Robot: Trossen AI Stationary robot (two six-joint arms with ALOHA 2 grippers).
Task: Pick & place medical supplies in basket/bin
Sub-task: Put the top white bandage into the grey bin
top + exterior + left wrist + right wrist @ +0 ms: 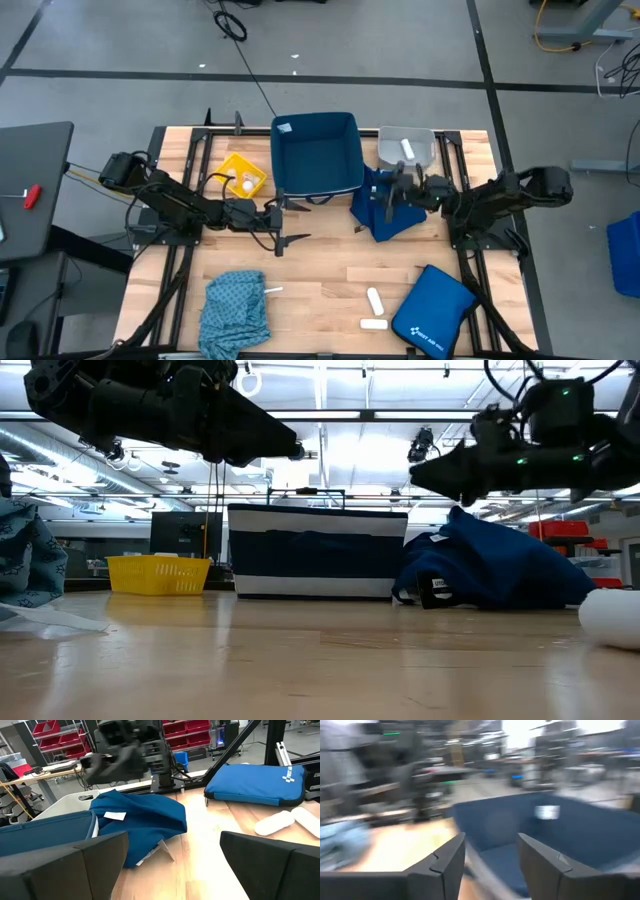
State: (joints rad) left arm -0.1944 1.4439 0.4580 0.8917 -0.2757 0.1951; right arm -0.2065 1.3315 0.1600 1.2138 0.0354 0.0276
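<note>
Wooden tabletop (320, 270) is carrying everything. Navy tub (318, 153) is sitting at the far middle edge, looking empty from above. Dark blue cloth (385, 212) is lying crumpled on the wood just beside the tub's right corner, in front of the grey tub (406, 147). Teal cloth (235, 308) is lying at the near left; royal-blue pouch (433, 312) at near right. Yellow tub (242, 175) is holding something small and white. Two white packets (374, 310) are waiting on the wood near the pouch.

Step in hand, as I read it: going for the white packets. Right hand (403, 188) is passing over the cloth, facing the navy tub, fingers parted partway, nothing between them in its wrist view. Left hand (278, 222) is hanging in front of the navy tub, fingers spread wide, holding nothing.

Next move probably calls for dropping the right hand onto a white packet near the pouch, pinching it, then lifting high enough to clear the tub wall.
</note>
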